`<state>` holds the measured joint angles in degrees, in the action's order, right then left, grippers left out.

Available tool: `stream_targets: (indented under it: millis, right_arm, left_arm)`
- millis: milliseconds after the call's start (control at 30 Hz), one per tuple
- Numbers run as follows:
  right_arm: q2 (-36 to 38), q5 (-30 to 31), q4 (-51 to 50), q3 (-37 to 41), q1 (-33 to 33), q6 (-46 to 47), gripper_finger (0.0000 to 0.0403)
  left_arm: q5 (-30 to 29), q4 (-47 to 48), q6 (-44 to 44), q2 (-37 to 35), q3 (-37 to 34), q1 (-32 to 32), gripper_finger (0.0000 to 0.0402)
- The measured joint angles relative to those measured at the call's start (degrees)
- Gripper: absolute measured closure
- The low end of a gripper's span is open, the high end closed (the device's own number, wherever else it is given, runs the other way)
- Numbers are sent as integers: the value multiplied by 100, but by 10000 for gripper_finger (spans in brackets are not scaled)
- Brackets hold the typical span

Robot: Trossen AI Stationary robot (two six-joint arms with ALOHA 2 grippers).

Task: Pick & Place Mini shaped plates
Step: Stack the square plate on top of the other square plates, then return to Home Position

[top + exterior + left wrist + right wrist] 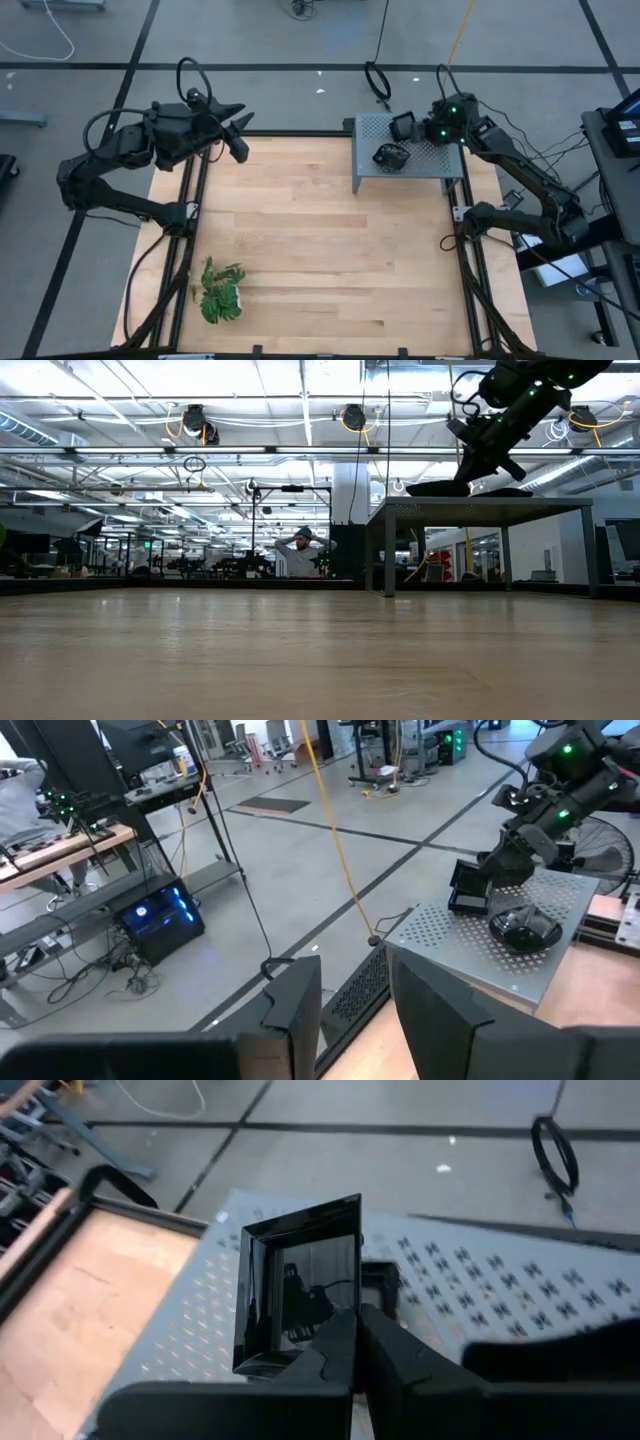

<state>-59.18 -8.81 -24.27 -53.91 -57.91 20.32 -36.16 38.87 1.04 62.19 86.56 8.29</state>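
Observation:
A grey perforated platform [420, 170] stands at the table's far right. My right gripper [408, 127] hovers over its far part, shut on a square black mini plate [300, 1280]. A second black plate [392, 155], rounded, lies flat on the platform and also shows in the left wrist view [525, 928]. That view shows the held square plate [468, 885] as well. In the low view the right gripper [485, 455] hangs above the platform's top [480, 503]. My left gripper [240, 140] waits open at the table's far left edge, touching nothing. My right gripper pinches the square plate between its two fingers at the rim of one side [335, 1318]. The fingers slant down from the far right. The plate stands steeply tilted on edge over the platform. Whether its lower edge touches the platform, I cannot tell.
A green leafy plant [220, 292] sits near the table's near left corner. The wooden table top [330, 250] stretches between it and the platform. Dark frame rails [200, 200] run along the left and right sides. A person [300, 550] stands far off in the room.

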Motion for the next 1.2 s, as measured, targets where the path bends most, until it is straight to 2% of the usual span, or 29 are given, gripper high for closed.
stream_targets:
  millis: [700, 800, 967, 1200]
  right_arm:
    - [-313, -41, 174, 2, 26, -176, 391]
    - [-310, -137, 175, 2, 26, -271, 364]
    - [-205, -345, 182, 2, 26, -447, 298]
    - [605, -346, 472, 2, 26, -671, 227]
  left_arm:
    - [-84, 2, 184, 0, 0, 0, 273]
    - [-289, 2, 184, 0, 0, 0, 273]
    - [-547, -2, 181, 0, 0, 0, 273]
    - [-555, -11, 562, -95, -1, -17, 273]
